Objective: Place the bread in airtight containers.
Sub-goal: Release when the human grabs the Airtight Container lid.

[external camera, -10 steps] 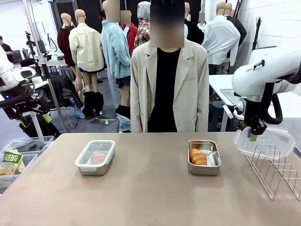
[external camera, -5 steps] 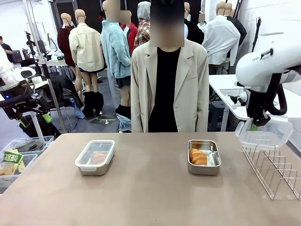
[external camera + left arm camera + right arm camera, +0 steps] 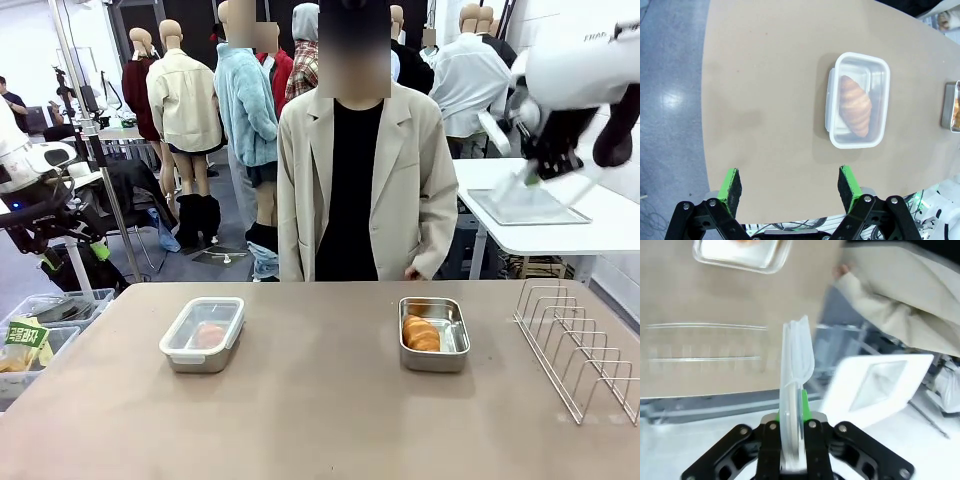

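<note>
Bright, even indoor light with soft shadows. The right wrist view is motion-blurred; the beige matte tabletop [image 3: 770, 100] bows at wide-angle edges.

Two croissants [image 3: 421, 333] [image 3: 209, 335], two steel tins [image 3: 434, 358] [image 3: 198, 359], two clear lids [image 3: 204, 326] [image 3: 796, 375], one wire rack [image 3: 580, 352].

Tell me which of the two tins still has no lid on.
The tin on the robot's right side of the table: it stands open, its croissant bare. The other tin, toward the left, already wears a clear lid over its croissant.
</note>
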You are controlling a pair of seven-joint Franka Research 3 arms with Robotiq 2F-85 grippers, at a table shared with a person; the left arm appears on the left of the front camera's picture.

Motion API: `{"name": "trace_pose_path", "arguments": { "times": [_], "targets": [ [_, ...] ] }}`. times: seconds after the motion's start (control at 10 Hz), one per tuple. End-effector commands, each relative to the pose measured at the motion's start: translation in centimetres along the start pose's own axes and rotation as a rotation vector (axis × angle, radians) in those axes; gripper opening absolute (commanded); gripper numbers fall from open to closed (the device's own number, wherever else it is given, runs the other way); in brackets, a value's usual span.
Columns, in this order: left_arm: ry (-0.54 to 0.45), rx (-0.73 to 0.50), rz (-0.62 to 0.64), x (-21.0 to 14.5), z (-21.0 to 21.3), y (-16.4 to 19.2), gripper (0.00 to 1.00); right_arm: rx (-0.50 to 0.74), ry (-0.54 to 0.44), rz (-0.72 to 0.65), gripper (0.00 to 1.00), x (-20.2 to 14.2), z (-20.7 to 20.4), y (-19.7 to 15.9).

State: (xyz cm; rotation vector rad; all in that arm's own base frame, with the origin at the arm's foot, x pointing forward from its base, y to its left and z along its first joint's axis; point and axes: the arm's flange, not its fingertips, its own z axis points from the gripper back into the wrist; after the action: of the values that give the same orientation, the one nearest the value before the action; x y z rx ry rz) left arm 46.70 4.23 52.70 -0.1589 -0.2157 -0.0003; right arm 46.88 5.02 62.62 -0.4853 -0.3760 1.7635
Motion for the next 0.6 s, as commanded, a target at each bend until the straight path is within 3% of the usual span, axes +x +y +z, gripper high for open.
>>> {"name": "trace_pose_path", "arguments": {
  "times": [0.0, 0.3, 0.5],
  "targets": [
    [0.001, 0.016, -0.001, 0.1, 0.2, 0.2, 1.0, -0.124, -0.101, 0.05, 0.0, 1.6, -1.1, -2.7],
    [0.001, 0.016, -0.001, 0.1, 0.2, 0.2, 1.0, -0.168, -0.264, 0.058, 0.0, 5.3, -1.8, -6.7],
    [0.001, 0.016, -0.001, 0.1, 0.2, 0.2, 1.0, -0.188, -0.276, -0.016, 0.0, 7.7, -3.7, -10.0]
  ]
}}
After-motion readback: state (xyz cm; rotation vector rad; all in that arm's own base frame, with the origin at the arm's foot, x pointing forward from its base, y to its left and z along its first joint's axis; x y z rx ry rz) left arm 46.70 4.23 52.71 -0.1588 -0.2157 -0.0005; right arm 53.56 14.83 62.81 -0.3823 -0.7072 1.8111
